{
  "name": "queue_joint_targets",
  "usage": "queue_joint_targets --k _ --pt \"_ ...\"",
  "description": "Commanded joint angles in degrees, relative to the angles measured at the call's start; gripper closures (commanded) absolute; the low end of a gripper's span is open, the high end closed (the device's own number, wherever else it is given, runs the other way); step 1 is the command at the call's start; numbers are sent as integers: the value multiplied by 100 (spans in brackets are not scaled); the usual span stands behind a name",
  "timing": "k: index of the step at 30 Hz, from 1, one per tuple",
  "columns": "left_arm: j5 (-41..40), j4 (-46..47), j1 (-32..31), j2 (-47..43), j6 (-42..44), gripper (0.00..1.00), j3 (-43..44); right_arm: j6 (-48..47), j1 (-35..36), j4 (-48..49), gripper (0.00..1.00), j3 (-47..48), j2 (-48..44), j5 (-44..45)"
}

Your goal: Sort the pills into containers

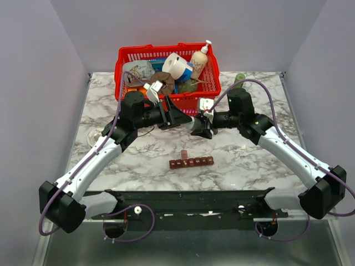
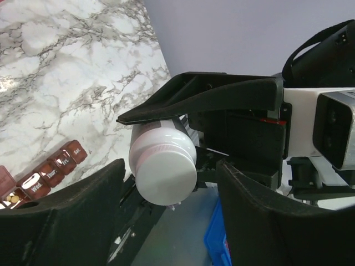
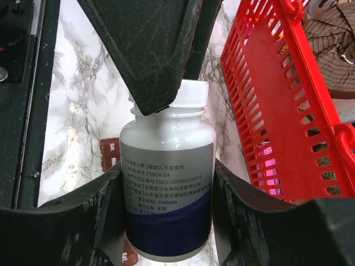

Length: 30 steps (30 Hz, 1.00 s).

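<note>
Top external view: 1 containers strip (image 1: 191,162) is seen lying flat on the tabletop (image 1: 249,166), just nearward of the spot where the 2 arms meet and apart from both.
Strip axis: its length is laid left to right, parallel to the near edge; 1 raised lid (image 1: 183,154) is seen toward its left end.
Bottle: 1 bottle (image 3: 166,136) is held off the tabletop between the arms, its axis roughly level and its white cap (image 2: 162,166) turned toward the left arm.
Right tool (image 3: 166,191): pressed onto the bottle's labelled body from 2 sides.
Left tool (image 2: 171,166): spread around the cap; a gap is seen on 1 side, so no firm grip is judged yet.
Deciding relation: the strip is placed below and nearward of the bottle, about midway between the arms, so neither arm is clearly nearer.
Counts: 2 tools, 1 bottle, 1 cap and 1 strip. In the left wrist view, 4 shut lids are shown, plus 1 open compartment with a few pale pills (image 2: 10,197). The full compartment count cannot be told.
Also present: 1 red basket (image 1: 125,61) is set at the far edge.
</note>
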Motion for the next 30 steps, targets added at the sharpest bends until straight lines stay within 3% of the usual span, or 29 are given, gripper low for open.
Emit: queue_joint_targets --k 1,5,13,24,30 --pt "383 144 22 72 33 29 18 -39 61 52 90 8 -107 -50" --pt "463 118 22 124 76 35 18 -30 70 79 90 8 -81 -77" --pt "743 188 22 212 348 60 27 119 96 52 90 16 -28 -278" --pt "1886 856 128 204 1288 64 -272 1418 87 87 90 -1 288 -1912" --pt "2799 497 172 72 2692 61 -281 2577 -27 324 91 34 701 -3275"
